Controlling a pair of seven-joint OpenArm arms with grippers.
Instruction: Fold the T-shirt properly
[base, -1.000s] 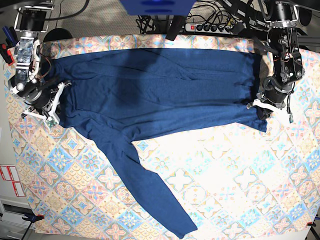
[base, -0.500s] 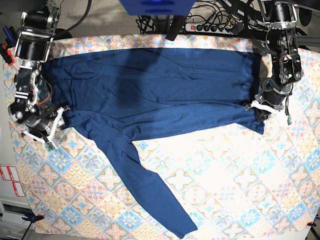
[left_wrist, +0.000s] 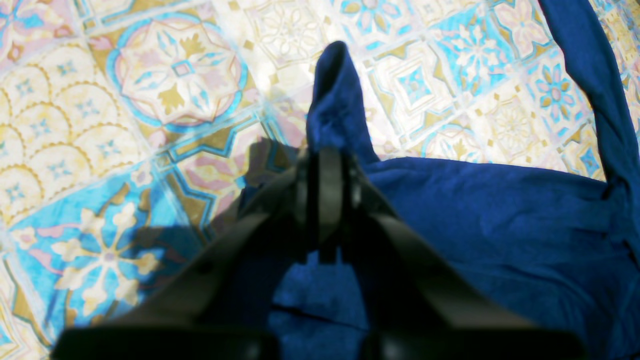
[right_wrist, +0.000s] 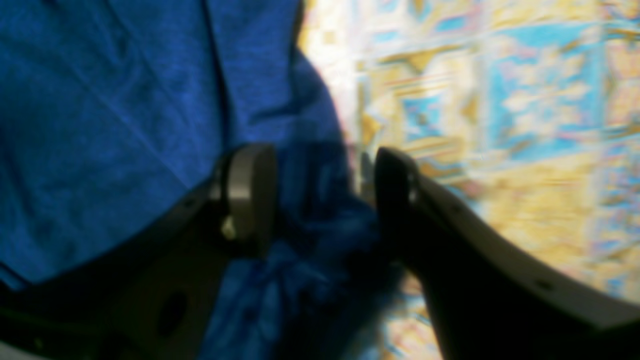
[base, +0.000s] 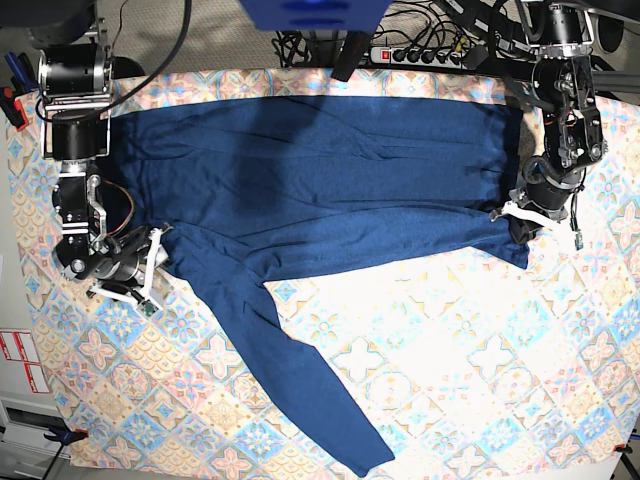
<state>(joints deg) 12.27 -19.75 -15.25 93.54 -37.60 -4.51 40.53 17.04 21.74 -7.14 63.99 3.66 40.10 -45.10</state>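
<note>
A dark navy-blue, long-sleeved knit T-shirt (base: 320, 180) lies spread on a patterned tile-print tablecloth (base: 470, 370), one sleeve trailing toward six o'clock. At nine o'clock the right gripper (base: 152, 268) stands wide at its edge. At three o'clock the left gripper (base: 522, 214) pinches the hem.

We find no text, brand, number or sign that we can read in any view. The small white labels with red print (base: 22, 360) at the edge of the base view, well apart from the fingers of both arms, are too small to make out. The plain dark navy-blue long-sleeved knit shirt (base: 330, 170) bears no print.
</note>
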